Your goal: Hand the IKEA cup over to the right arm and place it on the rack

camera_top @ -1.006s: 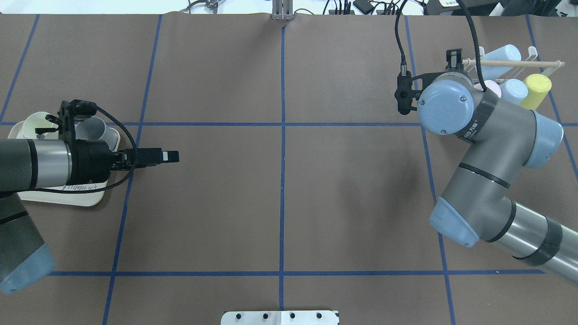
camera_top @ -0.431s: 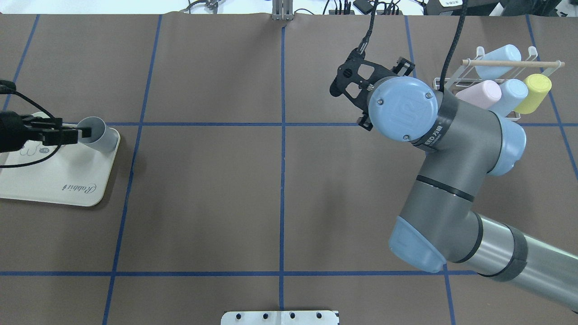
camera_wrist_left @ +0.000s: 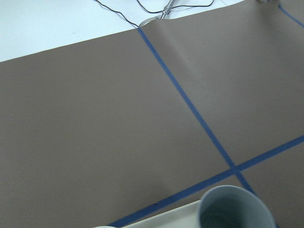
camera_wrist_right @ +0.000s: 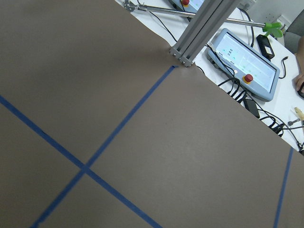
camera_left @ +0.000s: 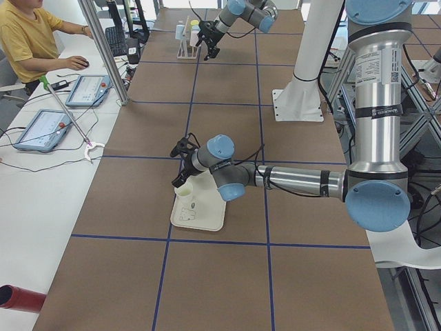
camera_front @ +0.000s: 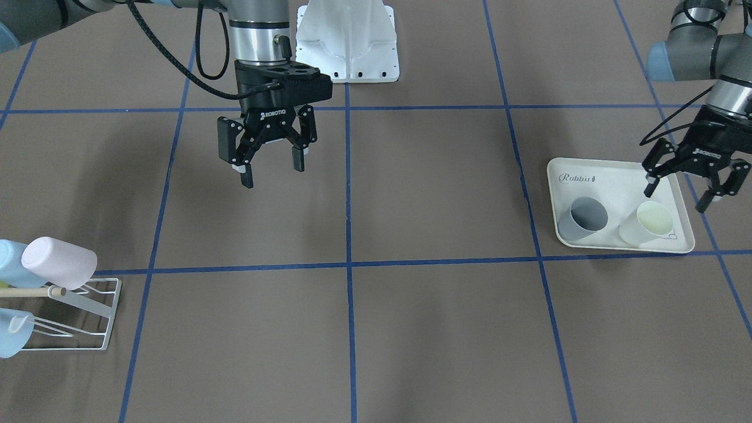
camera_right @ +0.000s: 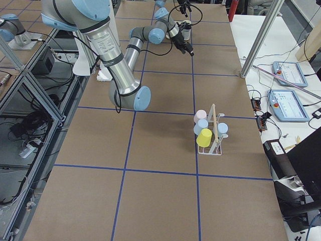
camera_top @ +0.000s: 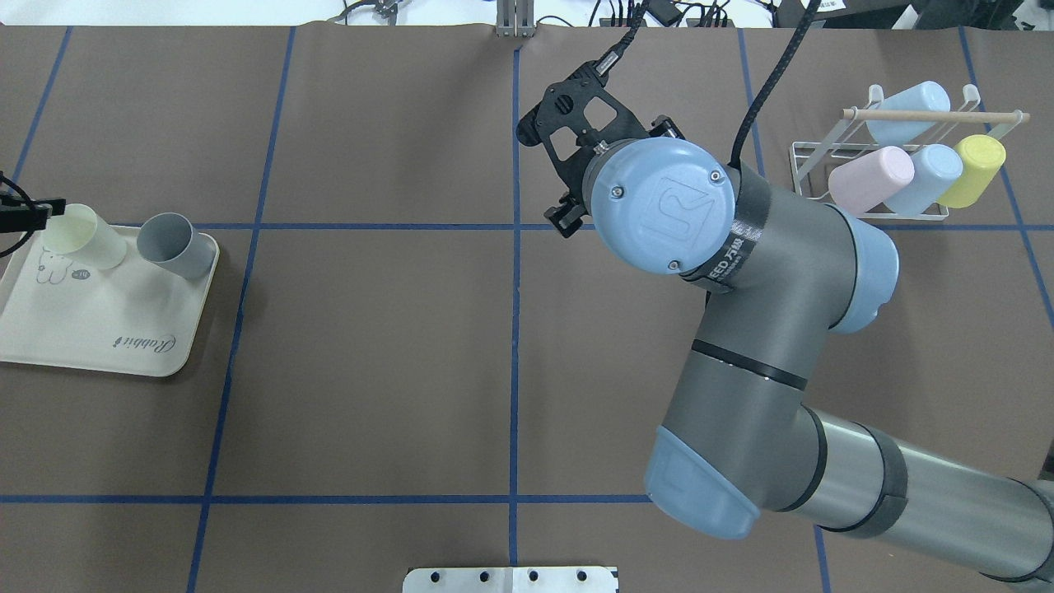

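We're lining up the pickup: left gripper (camera_front: 675, 198) hanging spread and empty by the cream cup (camera_front: 646, 224), probably needing to drop over its wall next, right gripper (camera_front: 273, 174) spread and empty too.

An overhead camera is looking steeply down over the tabletop (camera_top: 370, 395), while a front camera is facing back steeply from the operators' edge. Both are taking in the cream tray (camera_top: 82, 321) and white rack (camera_top: 980, 117). Two end cameras are looking along its length from afar. Both wrist cameras are hovering close above it.
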Controlling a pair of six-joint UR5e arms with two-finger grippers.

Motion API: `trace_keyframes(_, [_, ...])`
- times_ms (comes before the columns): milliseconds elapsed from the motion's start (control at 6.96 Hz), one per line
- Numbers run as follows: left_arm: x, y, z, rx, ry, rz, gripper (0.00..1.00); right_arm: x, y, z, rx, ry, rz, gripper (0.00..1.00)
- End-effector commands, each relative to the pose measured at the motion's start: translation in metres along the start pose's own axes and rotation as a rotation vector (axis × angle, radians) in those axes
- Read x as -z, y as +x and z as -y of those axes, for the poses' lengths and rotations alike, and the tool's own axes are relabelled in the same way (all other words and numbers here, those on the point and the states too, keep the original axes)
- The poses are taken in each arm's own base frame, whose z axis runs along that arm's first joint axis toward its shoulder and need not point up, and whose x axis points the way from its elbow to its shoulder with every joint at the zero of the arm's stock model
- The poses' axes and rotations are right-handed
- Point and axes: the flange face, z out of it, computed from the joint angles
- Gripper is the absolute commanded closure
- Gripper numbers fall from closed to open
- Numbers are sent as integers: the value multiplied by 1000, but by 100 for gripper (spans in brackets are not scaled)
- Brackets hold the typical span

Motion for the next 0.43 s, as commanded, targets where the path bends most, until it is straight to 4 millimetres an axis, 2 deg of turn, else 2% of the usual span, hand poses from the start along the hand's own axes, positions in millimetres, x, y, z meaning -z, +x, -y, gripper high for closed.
trace_keyframes(0, [-20, -41, -1, -18, -18, 57, 0, 14, -29, 5, -114, 66, 86, 1])
trace_keyframes(144, [-36, -46, 5, -15, -19, 58, 0, 13, -35, 2, -111, 61, 93, 1])
trace_keyframes(287, [-42, -53, -6, 31, 9, 40, 0, 13, -38, 0, -106, 58, 97, 1])
